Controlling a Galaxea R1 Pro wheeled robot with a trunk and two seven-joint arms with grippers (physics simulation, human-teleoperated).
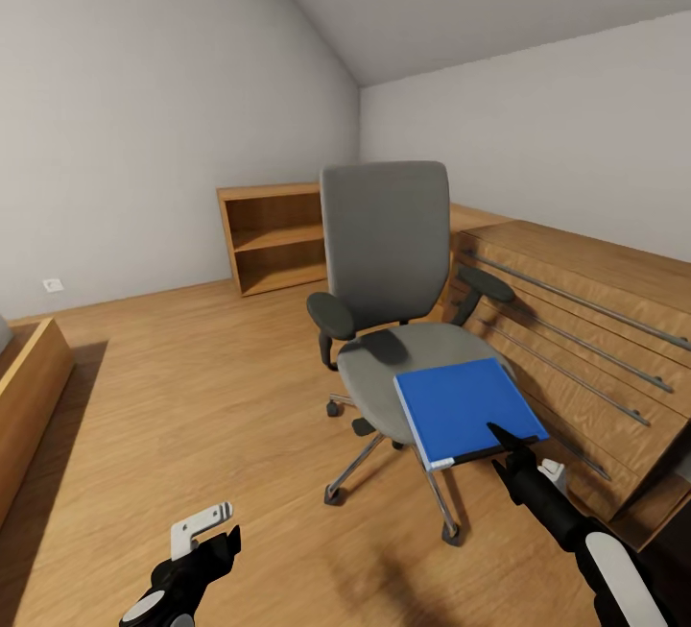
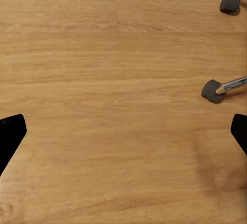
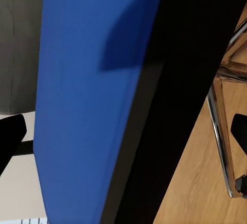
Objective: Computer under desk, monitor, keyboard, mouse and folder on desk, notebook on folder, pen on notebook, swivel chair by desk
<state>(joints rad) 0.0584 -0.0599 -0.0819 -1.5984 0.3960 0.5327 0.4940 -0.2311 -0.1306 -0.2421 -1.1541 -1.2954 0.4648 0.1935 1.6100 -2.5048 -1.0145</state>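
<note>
We are seeing our right claw [image 1: 507,443] reaching up to the folder's near edge, one black finger lying over the blue cover by its right corner. In the right wrist view the folder [image 3: 87,100] is running between the two fingertips [image 3: 10,136], which are standing wide apart at the frame's sides, so we cannot tell whether they are pressing it. The folder [image 1: 465,408] is lying flat on the front of the chair [image 1: 389,262] seat, its near corner hanging over the seat's edge. Our left claw [image 1: 206,536] is hanging low over the wood floor [image 1: 192,387], spread open and holding nothing; its wrist view is showing two casters [image 2: 211,90] of the chair. A chest of drawers [image 1: 585,320] is standing just beside the chair on the right, and an open bookshelf [image 1: 274,238] is sitting against the far wall.
</note>
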